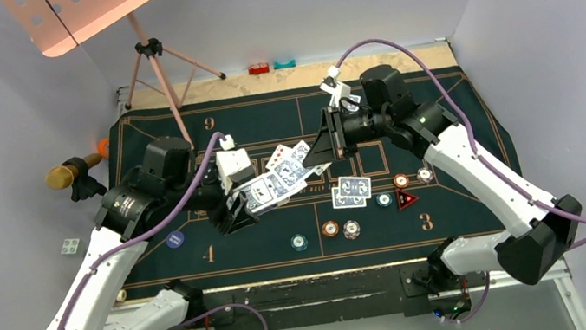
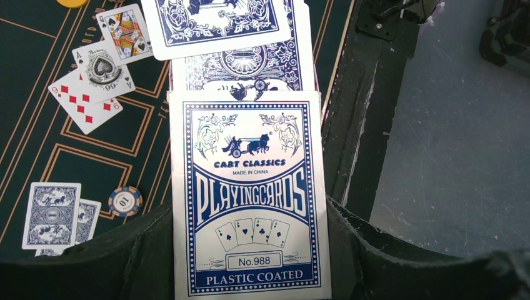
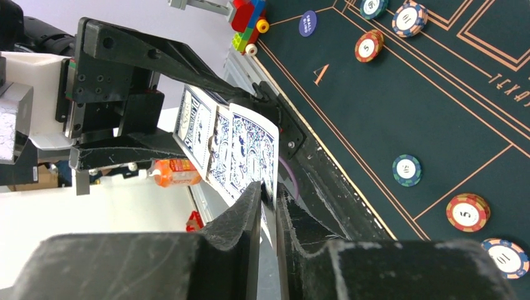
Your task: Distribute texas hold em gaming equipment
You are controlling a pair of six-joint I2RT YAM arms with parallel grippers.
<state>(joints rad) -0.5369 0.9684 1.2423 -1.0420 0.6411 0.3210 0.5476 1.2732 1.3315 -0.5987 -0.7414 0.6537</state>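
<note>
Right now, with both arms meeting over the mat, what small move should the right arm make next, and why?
Probably a short pull of the right end effector away from the left end effector, sliding the outermost card free. Its jaws pinch that card's edge, and the card overlaps other cards fanned from the card box the left one grips above the mat.

Right hand (image 1: 320, 156) at fanned cards (image 1: 275, 187)

White left arm (image 1: 88, 283), right arm (image 1: 483, 171) reach inward, facing. Black left gripper (image 1: 242, 208) clamped on blue-white card box (image 2: 250, 200); black right gripper (image 3: 269, 200) pinching blue-backed card (image 3: 253, 153).
</note>
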